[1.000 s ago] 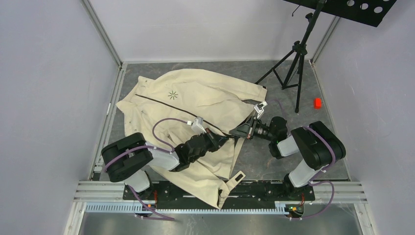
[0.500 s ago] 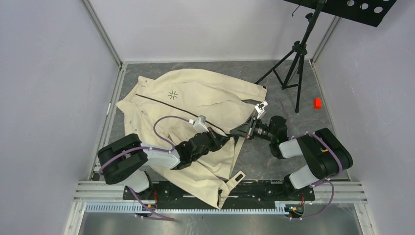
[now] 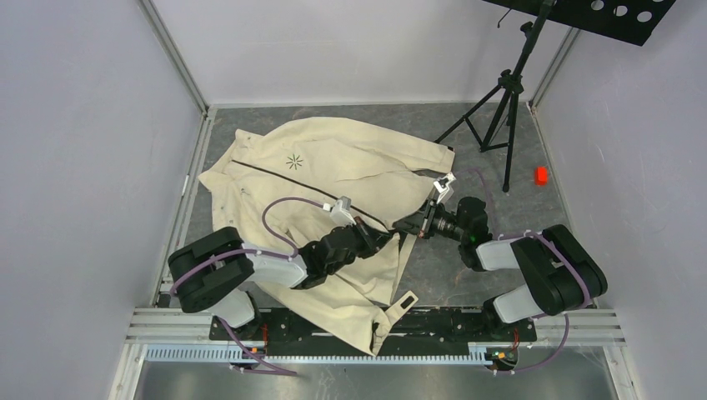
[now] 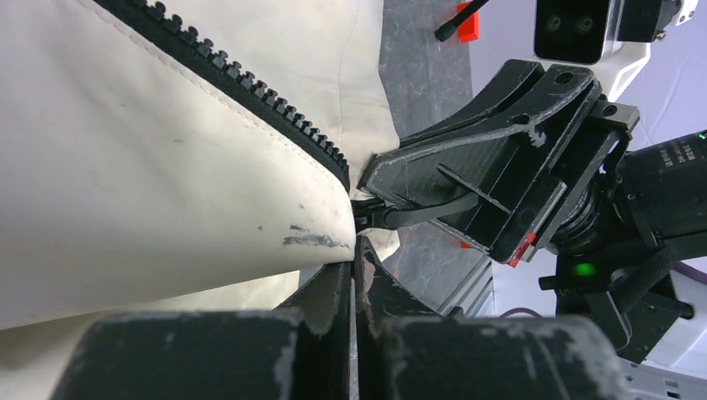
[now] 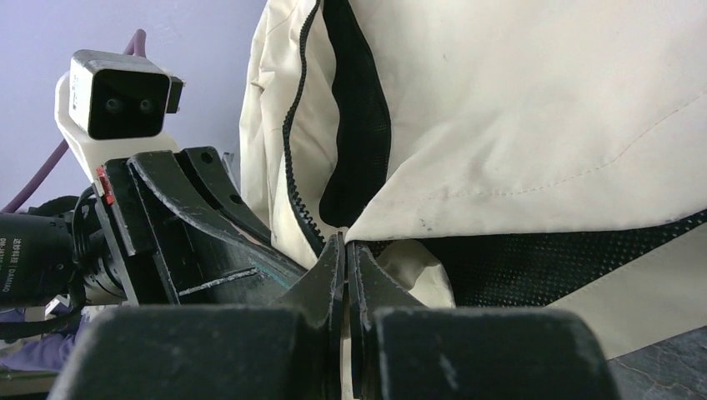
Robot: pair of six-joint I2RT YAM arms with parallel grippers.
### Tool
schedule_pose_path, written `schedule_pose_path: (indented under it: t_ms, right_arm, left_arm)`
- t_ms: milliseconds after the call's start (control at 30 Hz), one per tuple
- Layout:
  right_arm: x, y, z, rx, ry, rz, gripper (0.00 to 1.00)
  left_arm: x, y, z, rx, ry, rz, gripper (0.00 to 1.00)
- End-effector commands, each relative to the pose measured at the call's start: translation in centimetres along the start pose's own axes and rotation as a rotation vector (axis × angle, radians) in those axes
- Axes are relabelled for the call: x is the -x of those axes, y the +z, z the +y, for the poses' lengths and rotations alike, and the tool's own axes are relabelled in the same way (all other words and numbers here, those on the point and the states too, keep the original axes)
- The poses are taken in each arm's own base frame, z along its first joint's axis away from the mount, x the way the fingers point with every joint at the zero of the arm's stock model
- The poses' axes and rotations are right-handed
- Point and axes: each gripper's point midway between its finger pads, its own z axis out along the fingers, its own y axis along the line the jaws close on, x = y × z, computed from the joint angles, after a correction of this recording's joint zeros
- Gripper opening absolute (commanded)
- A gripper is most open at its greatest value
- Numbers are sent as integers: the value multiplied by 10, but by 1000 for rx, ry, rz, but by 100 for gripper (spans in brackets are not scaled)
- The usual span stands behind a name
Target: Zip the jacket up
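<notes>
The cream jacket [image 3: 333, 167] lies spread on the grey floor, its black starburst logo [image 3: 293, 161] at the upper left. Its dark zipper line [image 3: 283, 177] runs down to the right, to where both grippers meet. My left gripper [image 3: 390, 237] is shut on the jacket's edge at the lower end of the zipper; in the left wrist view [image 4: 357, 250] the zipper teeth [image 4: 250, 87] end just above its tips. My right gripper [image 3: 407, 227] faces it tip to tip, shut on the zipper's lower end [image 5: 344, 246]. The dark mesh lining [image 5: 358, 108] shows beside the open teeth.
A black tripod [image 3: 500, 100] stands at the back right, with a small red object [image 3: 541, 175] on the floor near the right wall. A metal rail [image 3: 467, 321] runs along the near edge, and the jacket's sleeve lies over it. Grey walls enclose three sides.
The right arm's elbow has swung to the right and nearer. Both grippers stay shut at the zipper's lower end, having shifted only slightly.
</notes>
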Motion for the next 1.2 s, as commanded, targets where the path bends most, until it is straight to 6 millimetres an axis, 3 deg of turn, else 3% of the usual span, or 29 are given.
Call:
schedule_pose_path:
  t_ms: [0,167,333,500,700,900,1167]
  right_arm:
    - [3,3,1,-12,-44,-9,0]
    - [1,-1,-6,-64,-92,13,0]
    - [-6,-4,-10,-77,-91,27,0]
    - [-5,-7,-11,-97,-118,31,6]
    - [-3,-9,-22,-166,-167,53,24]
    - [1,-12,-28,-217,-198,59,49]
    - [20,-24,-34,-310,-253,36,74]
  left_arm:
    - [2,-3,-64,-229,-102,17,2]
    - [1,-3,-47,-200,-121,22,2]
    - [-1,-2,-42,-220,-156,32,2]
    - [-2,0,-36,-212,-164,37,2]
    - [-7,1,-27,-192,-141,47,2]
    - [-15,6,-13,-171,-141,59,2]
    - [-19,8,-10,-170,-134,73,2]
